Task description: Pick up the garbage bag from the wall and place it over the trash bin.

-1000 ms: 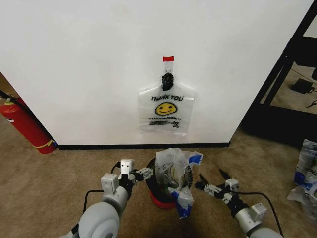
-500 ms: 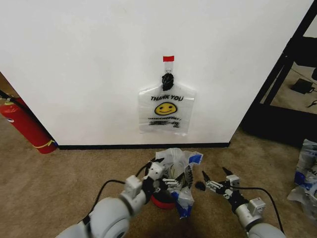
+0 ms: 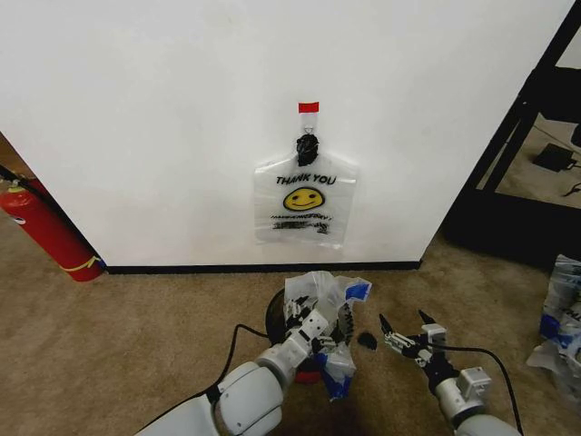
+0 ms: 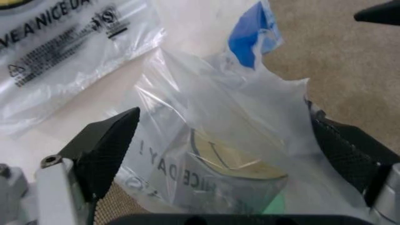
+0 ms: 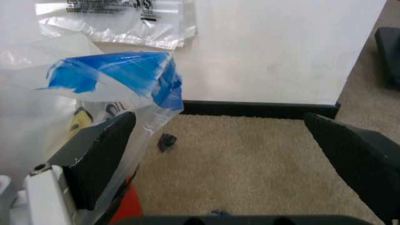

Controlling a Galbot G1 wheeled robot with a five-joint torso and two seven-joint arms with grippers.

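The garbage bag (image 3: 323, 304), see-through with dark lettering and blue patches, lies crumpled over the trash bin (image 3: 273, 320), whose red base (image 3: 310, 373) shows below it. My left gripper (image 3: 305, 322) is open at the bin's top. In the left wrist view its fingers (image 4: 105, 149) straddle the garbage bag (image 4: 237, 126) without closing on it. My right gripper (image 3: 405, 332) hangs open over the carpet, right of the bin. The blue-patched bag edge (image 5: 119, 75) lies beside the right gripper (image 5: 228, 161). Another "THANK YOU" bag (image 3: 306, 204) hangs on the wall (image 3: 163, 127) from a black hook (image 3: 308, 145) under a red tape tab (image 3: 309, 107).
A red fire extinguisher (image 3: 44, 232) leans at the wall's left. A black shelf frame (image 3: 519, 127) stands at the right, with plastic bags (image 3: 563, 318) on the floor near it. A small dark scrap (image 3: 366, 341) lies on the carpet between bin and right gripper.
My left arm has swung right, from beside the bin to over its top, its gripper now at the bag. The right gripper has drawn slightly away to the right.
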